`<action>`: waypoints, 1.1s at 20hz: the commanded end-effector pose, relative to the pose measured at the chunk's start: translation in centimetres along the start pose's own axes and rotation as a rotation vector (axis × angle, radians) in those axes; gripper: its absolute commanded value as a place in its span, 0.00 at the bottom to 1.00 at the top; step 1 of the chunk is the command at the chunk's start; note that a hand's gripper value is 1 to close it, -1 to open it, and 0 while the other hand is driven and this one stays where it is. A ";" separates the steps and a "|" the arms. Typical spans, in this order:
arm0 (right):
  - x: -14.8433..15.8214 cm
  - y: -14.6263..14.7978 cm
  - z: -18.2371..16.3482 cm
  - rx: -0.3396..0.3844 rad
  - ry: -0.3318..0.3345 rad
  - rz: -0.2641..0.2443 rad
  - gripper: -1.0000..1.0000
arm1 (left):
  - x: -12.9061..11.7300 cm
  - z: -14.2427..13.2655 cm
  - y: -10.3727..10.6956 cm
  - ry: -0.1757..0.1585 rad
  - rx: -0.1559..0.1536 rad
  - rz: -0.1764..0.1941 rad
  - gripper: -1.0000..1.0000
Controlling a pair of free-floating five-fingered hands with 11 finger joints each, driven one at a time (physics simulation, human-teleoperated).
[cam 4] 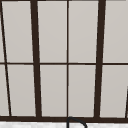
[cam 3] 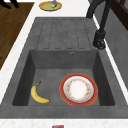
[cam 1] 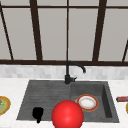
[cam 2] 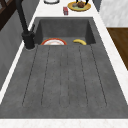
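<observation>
Left hand (cam 1: 37, 113) hangs in front of the counter, off the front-left corner of the sink (cam 1: 32, 86), not over the ribbed drainboard. Can't tell if its fingers are curled or straight, it's just a dark blob from here. Just beside it toward the basin is a big red ball (cam 1: 67, 115), which covers the sink's front rim. Behind the ball, down in the basin, sits a red-rimmed plate (cam 1: 87, 102), with a banana (cam 3: 38, 95) lying apart from it near the front wall. The drainboard itself is bare, lots of room. Faucet (cam 1: 68, 75) stands at the sink's back edge.
</observation>
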 end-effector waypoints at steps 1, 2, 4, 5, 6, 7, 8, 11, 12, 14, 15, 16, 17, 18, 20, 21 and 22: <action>1.2 -2.6 0.9 -0.043 -0.021 -0.008 0.00 | 0.0 0.0 0.0 0.000 0.000 0.000 0.50; 1.3 -3.1 1.3 -0.042 -0.022 -0.008 0.00 | 0.0 0.0 0.0 0.000 0.000 0.000 0.50; 1.8 -4.2 1.6 -0.008 -0.014 -0.020 0.00 | 0.0 0.0 0.0 0.000 0.000 0.000 0.50; 2.5 -3.7 0.8 0.049 -0.031 0.006 0.00 | 0.0 0.0 0.0 0.000 0.000 0.000 0.50; 2.6 -3.7 0.7 0.033 -0.034 0.003 0.00 | 0.0 0.0 0.0 0.000 0.000 0.000 0.50; 3.7 -3.2 0.6 0.018 -0.032 0.021 0.00 | 0.0 0.0 0.0 0.000 0.000 0.000 0.50; 4.6 -3.6 0.3 0.007 -0.023 0.032 0.00 | 0.0 0.0 0.0 0.000 0.000 0.000 0.50; 6.6 -3.3 -1.2 -0.038 0.001 0.055 0.00 | 0.0 0.0 0.0 0.000 0.000 0.000 0.50; 7.2 -3.2 -1.7 -0.046 0.001 0.061 0.00 | 0.0 0.0 0.0 0.000 0.000 0.000 0.50; 8.5 -2.9 -2.6 -0.052 0.004 0.071 0.00 | 0.0 0.0 0.0 0.000 0.000 0.000 0.50; 9.2 -2.6 -3.0 -0.050 0.007 0.076 0.00 | 0.0 0.0 0.0 0.000 0.000 0.000 0.50; 9.9 -2.4 -3.3 -0.049 0.010 0.083 0.00 | 0.0 0.0 0.0 0.000 0.000 0.000 0.50; 10.6 -2.1 -3.7 -0.047 0.014 0.091 0.00 | 0.0 0.0 0.0 0.000 0.000 0.000 0.50; 11.2 -1.8 -4.0 -0.046 0.016 0.095 0.00 | 0.0 0.0 0.0 0.000 0.000 0.000 0.50; 12.5 -0.7 -4.6 -0.042 0.021 0.105 0.00 | 0.0 0.0 0.0 0.000 0.000 0.000 0.50; 13.2 -0.4 -4.8 -0.044 0.021 0.105 0.00 | 0.0 0.0 0.0 0.000 0.000 0.000 0.50; 13.8 -0.2 -4.0 -0.035 0.004 0.100 0.00 | 0.0 0.0 0.0 0.000 0.000 0.000 0.50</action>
